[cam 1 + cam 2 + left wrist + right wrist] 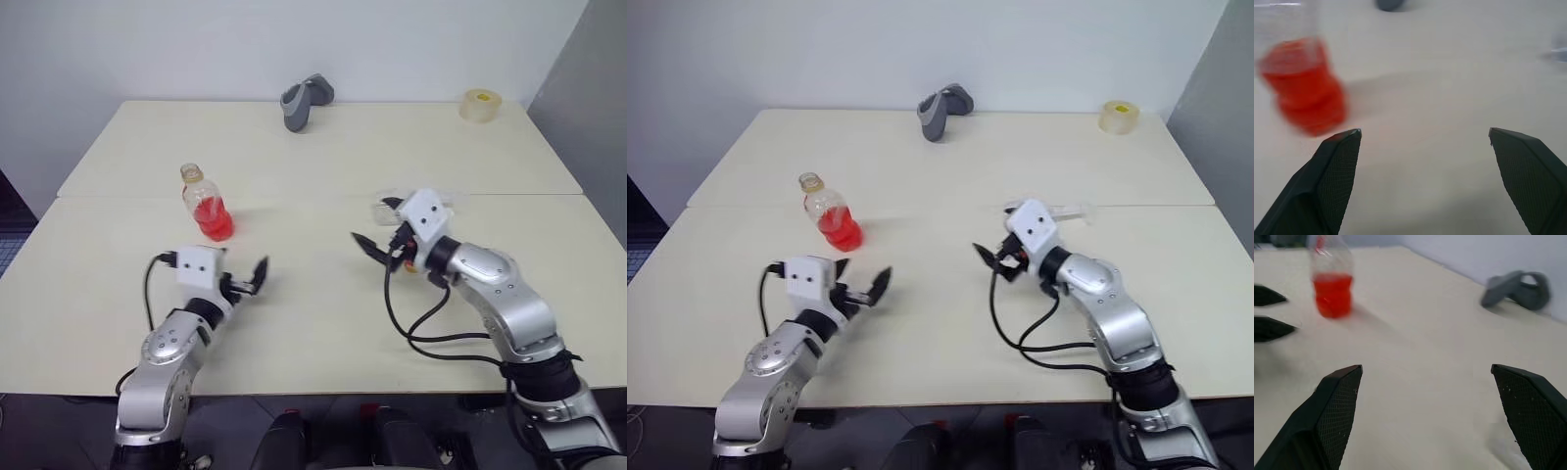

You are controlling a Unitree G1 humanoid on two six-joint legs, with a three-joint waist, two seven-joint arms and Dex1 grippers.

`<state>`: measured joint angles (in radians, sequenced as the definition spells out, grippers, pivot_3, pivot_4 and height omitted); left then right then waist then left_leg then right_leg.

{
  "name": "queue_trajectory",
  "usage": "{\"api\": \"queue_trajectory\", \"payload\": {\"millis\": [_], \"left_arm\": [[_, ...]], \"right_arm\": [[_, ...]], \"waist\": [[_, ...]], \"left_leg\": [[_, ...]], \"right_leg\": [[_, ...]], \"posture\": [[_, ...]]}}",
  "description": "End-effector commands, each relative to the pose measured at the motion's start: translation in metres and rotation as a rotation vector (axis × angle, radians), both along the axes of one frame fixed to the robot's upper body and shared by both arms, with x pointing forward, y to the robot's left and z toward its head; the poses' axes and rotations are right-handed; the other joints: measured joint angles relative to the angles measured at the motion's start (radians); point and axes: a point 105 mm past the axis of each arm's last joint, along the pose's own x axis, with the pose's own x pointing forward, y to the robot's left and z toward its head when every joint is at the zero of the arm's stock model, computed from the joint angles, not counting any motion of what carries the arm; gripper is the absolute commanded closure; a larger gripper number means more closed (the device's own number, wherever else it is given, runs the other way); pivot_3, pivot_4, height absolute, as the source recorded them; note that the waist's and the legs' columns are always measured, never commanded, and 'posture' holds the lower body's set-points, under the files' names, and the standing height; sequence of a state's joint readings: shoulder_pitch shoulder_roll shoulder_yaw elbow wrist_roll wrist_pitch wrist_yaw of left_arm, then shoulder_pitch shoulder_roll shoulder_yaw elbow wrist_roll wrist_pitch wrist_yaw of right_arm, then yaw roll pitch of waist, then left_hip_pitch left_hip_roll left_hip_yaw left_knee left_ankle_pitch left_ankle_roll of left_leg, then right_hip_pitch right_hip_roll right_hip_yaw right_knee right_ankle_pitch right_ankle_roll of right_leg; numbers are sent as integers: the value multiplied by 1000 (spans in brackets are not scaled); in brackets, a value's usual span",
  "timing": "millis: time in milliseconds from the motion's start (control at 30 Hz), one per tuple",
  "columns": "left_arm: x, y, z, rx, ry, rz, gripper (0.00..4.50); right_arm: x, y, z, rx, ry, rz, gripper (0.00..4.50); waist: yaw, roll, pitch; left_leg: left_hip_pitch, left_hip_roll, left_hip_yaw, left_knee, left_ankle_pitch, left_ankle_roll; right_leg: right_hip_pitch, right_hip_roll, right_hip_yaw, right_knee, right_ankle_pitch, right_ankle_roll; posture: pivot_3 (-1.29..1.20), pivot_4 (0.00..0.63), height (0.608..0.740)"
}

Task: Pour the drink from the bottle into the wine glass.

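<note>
Left wrist view puts us just behind the left gripper point(1424, 134), whose two black fingers stand wide apart with nothing between them; close ahead and to one side stands the small clear plastic bottle point(1303, 88) with a rounded body, its lower half filled with the translucent red-pink drink point(1305, 100). In the left eye view that gripper hovers low over the pale cream worktop point(294, 323), near the bottle but not touching it; the bottle stands upright on the robot's left, and we cannot make out a cap on its neck. The right gripper point(377, 252) is likewise spread open and empty, pointing toward the middle of the worktop; just behind its wrist we see a clear glass object point(384, 209), which we take to be the wine glass, though it is too hidden by the arm to tell how it stands. Farther back lie a grey curved object point(306, 101) and a roll of yellowish tape point(481, 105), well apart from both.

We judge the bottle light, about half full, smooth and somewhat squeezable; a hard pinch could dent it or make it slip, so we would take it around the bulging body at the level of the liquid, keeping the neck free for pouring. The glass looks fragile and easily toppled.
</note>
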<state>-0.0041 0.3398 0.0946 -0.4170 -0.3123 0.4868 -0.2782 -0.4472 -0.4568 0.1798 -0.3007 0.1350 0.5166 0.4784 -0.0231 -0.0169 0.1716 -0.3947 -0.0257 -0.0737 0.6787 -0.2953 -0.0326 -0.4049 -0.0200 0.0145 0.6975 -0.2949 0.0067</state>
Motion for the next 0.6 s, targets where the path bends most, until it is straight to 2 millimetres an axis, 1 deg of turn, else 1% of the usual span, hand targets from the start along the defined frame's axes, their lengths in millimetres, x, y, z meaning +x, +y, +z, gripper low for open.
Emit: {"api": "queue_trajectory", "payload": {"millis": [33,133,200,267,367,433,600], "left_arm": [[-8,-24,7,21,-27,-160,35],[-10,-40,5,22,-18,-266,35],[-14,-58,8,41,-33,-380,35],[-16,-68,9,39,-36,-441,35],[-15,-79,9,22,-29,-496,35],[-12,-81,8,30,-24,-501,35],[-2,-79,8,34,-30,-465,35]], "right_arm": [[11,-30,7,-81,-101,-92,0],[23,-59,4,-202,-149,-169,0],[33,-80,-1,-339,-198,-218,0],[40,-91,-5,-447,-246,-235,0],[53,-104,-11,-588,-315,-251,0],[60,-107,-12,-632,-347,-259,0],[77,-105,-18,-737,-415,-236,0]], "waist": [[-3,0,0],[-4,0,0],[-4,0,0],[-4,0,0],[-7,0,0],[-9,0,0],[-8,0,0]], "left_leg": [[1,0,0,-1,0,0],[1,1,1,-2,0,0],[1,1,1,-1,0,0],[1,1,2,-1,0,0],[2,1,2,-1,0,0],[2,1,3,-1,0,0],[2,1,4,-1,0,0]], "right_leg": [[0,0,0,0,0,0],[0,1,0,0,0,0],[0,1,1,0,0,0],[0,1,1,0,0,0],[0,1,1,0,0,0],[0,1,2,0,0,0],[0,1,3,0,0,0]], "posture": [[0,150,740],[0,150,740],[0,150,740],[0,150,740],[0,150,740],[0,150,740],[0,150,740]]}}
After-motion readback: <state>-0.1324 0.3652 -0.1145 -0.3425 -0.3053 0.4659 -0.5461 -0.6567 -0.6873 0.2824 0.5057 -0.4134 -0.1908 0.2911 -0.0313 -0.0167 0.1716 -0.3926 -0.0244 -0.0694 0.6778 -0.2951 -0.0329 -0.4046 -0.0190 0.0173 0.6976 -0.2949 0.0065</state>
